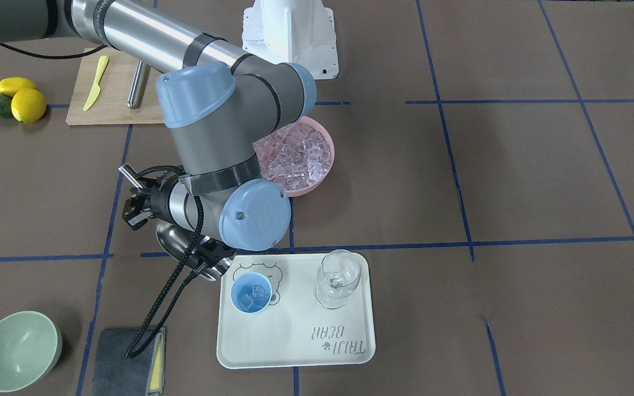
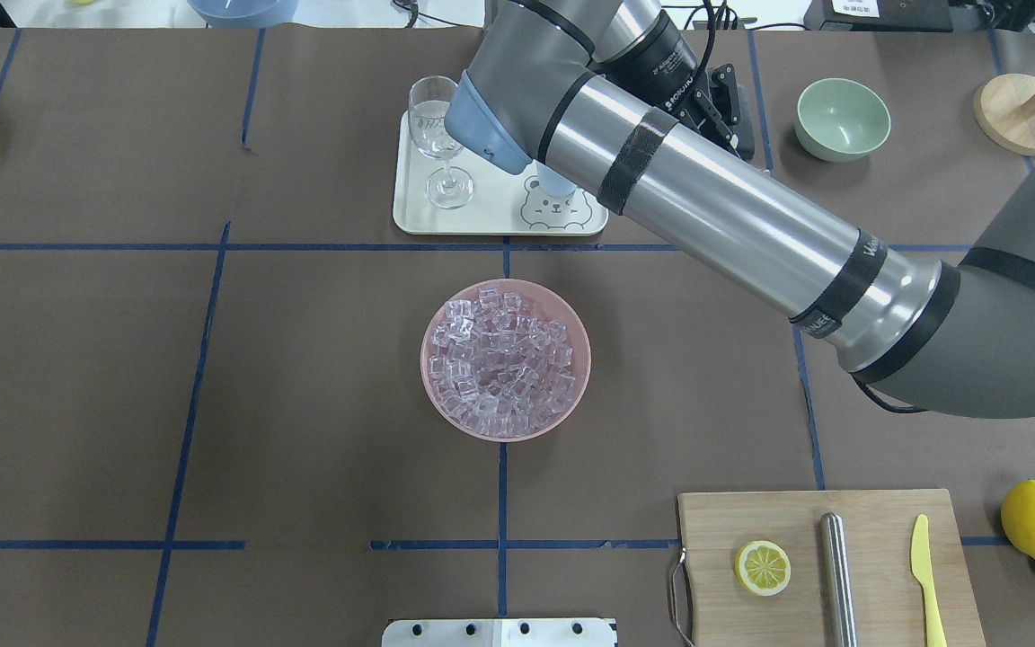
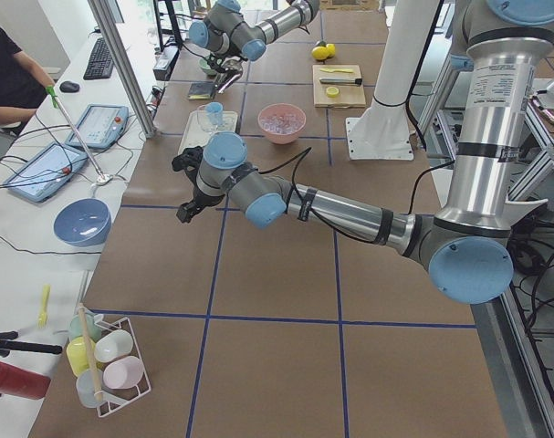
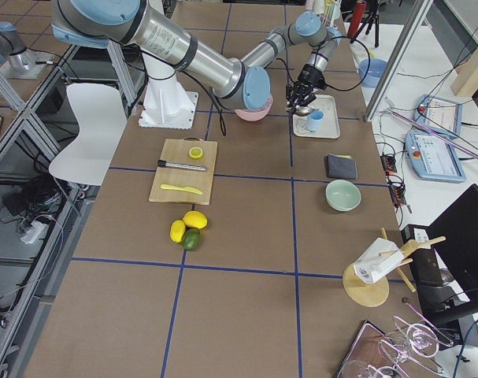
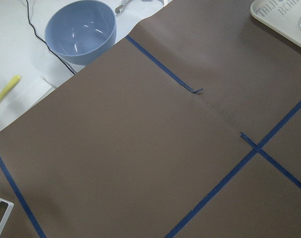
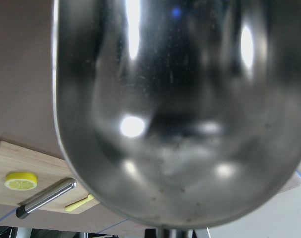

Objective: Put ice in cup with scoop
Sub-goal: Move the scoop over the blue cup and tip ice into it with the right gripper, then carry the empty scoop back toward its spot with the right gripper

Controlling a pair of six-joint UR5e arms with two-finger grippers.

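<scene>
The right hand, pinching the empty shiny steel scoop at the small light-blue plastic cup's ten o'clock, might topple that cup if swung low.

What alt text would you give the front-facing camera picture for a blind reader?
The robot's right tool holds a steel scoop near a blue cup with a few ice cubes on a cream tray; a pink bowl of ice stands nearby.

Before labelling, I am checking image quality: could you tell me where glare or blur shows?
Right wrist view: the scoop fills the frame, soft-edged, with bright spots of glare on its steel. Overhead view: sharp and evenly lit, the ice cubes distinct.
</scene>
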